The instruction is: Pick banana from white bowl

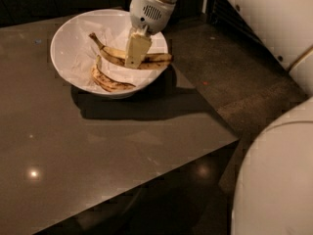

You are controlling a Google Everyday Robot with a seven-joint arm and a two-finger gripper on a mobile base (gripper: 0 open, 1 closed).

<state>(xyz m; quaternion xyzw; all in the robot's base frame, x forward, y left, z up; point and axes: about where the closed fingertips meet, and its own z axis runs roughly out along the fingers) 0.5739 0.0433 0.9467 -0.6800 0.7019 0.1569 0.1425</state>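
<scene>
Directly beneath the hand (136, 50), the banana (159, 58) is held over the white bowl (63, 38). Its spotted upper fruit crosses behind the hand's tip, and a second fruit curves just beside it, nearer the camera. The hand grips the upper fruit. The bowl rests on a dark glossy surface (98, 151).

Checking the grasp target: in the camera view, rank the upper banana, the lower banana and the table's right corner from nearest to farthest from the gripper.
The gripper hangs over the bowl.
1. The upper banana: right at the gripper, across the bowl's far side.
2. The lower banana: a little to the front-left, in the bowl.
3. The table corner: far off, front-right.
</scene>
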